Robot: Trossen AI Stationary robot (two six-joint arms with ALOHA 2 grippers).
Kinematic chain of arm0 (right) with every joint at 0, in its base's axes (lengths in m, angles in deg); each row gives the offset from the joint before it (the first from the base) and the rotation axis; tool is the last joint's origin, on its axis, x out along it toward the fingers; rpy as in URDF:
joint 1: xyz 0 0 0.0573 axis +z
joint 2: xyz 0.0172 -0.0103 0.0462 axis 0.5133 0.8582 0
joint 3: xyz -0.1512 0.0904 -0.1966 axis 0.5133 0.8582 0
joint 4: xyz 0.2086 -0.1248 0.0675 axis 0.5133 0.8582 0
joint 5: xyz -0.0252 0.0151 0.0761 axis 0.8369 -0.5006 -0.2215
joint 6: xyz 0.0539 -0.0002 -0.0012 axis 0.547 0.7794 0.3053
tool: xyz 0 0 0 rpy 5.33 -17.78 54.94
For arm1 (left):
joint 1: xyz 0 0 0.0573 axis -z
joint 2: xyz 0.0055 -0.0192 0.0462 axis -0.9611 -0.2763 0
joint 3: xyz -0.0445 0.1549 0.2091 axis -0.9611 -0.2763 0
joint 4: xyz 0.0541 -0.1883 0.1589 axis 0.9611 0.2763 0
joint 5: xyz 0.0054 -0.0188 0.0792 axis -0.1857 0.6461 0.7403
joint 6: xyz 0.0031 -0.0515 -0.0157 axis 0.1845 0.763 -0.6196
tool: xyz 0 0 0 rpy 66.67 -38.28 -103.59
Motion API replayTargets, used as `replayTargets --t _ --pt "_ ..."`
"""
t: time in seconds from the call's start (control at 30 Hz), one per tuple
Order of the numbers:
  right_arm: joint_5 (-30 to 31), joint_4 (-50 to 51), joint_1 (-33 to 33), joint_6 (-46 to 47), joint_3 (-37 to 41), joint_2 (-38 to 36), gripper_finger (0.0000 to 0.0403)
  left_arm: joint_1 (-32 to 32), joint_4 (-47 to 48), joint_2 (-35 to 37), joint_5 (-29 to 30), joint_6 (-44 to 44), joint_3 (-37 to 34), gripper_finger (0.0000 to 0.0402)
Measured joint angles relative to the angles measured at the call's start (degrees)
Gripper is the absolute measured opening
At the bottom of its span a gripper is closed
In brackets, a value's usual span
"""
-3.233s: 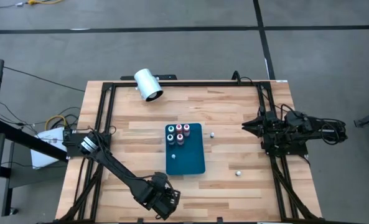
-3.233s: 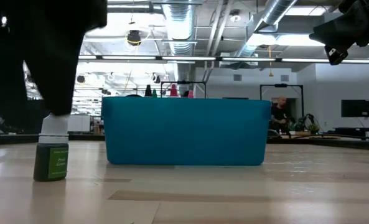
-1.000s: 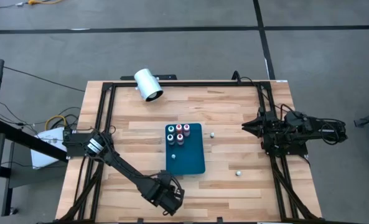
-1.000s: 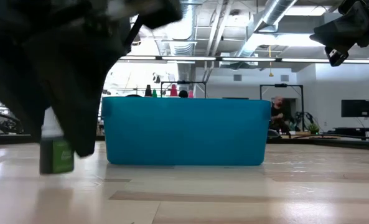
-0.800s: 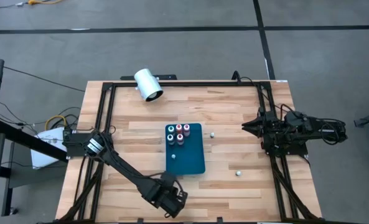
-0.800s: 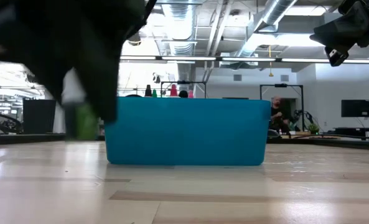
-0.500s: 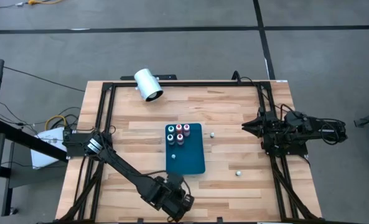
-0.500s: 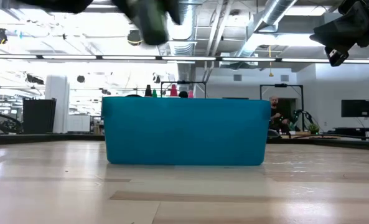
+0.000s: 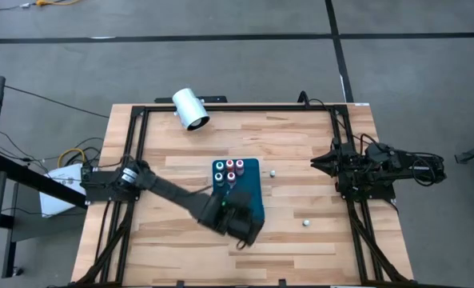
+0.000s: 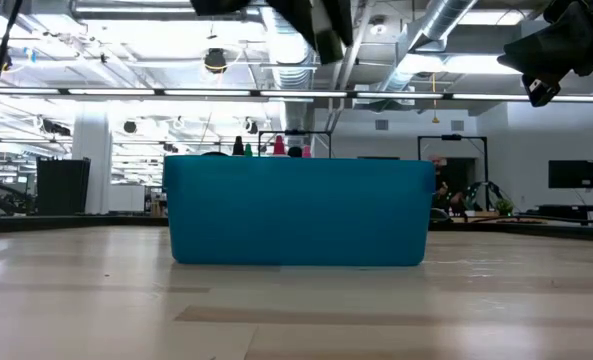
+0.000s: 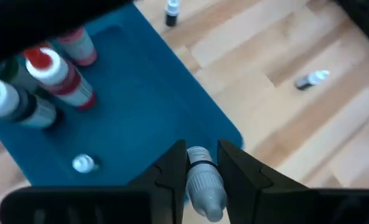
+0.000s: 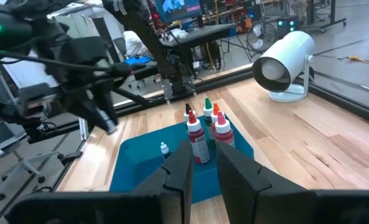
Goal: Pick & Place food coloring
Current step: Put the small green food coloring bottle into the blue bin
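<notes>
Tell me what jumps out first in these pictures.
The blue tray at the table's middle draws the eye, with a cluster of small bottles standing at its far end. The left gripper hangs over the tray's near part, shut on a small bottle. The right gripper waits at the table's right edge, and a white cylinder sits at the far edge.

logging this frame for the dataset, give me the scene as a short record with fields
left hand: over the near end of the blue tray, shut on a small bottle
right hand: idle at the table's right edge
bottles in tray: upright cluster at the far end, red and teal tops; one more alone
loose bottles: two on the table, one beside the tray, one farther right
other: white cylinder at the far edge
</notes>
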Motion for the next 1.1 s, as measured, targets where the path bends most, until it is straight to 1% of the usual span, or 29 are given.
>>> replayTargets --t 0.33,0.5,0.73,0.97,1.1 --pt "0.2 -0.1 0.0 0.0 0.0 0.0 0.006 -9.4 2.1 0.0 -6.1 -10.0 0.0 0.0071" --pt "0.2 -0.1 0.0 0.0 0.0 0.0 0.006 -12.3 2.2 0.0 -9.0 -11.6 -1.2 0.0072" --pt "0.2 0.0 0.0 0.0 0.0 0.0 0.006 -11.5 1.7 0.0 -10.1 -10.3 -4.1 0.0072" --pt "0.2 0.0 0.0 0.0 0.0 0.0 0.006 -9.6 0.7 0.0 -11.7 -5.9 -8.3 0.0073" --pt "0.2 0.0 0.0 0.0 0.0 0.0 0.006 -8.6 -0.8 0.0 -11.6 -2.9 -10.8 0.0073"
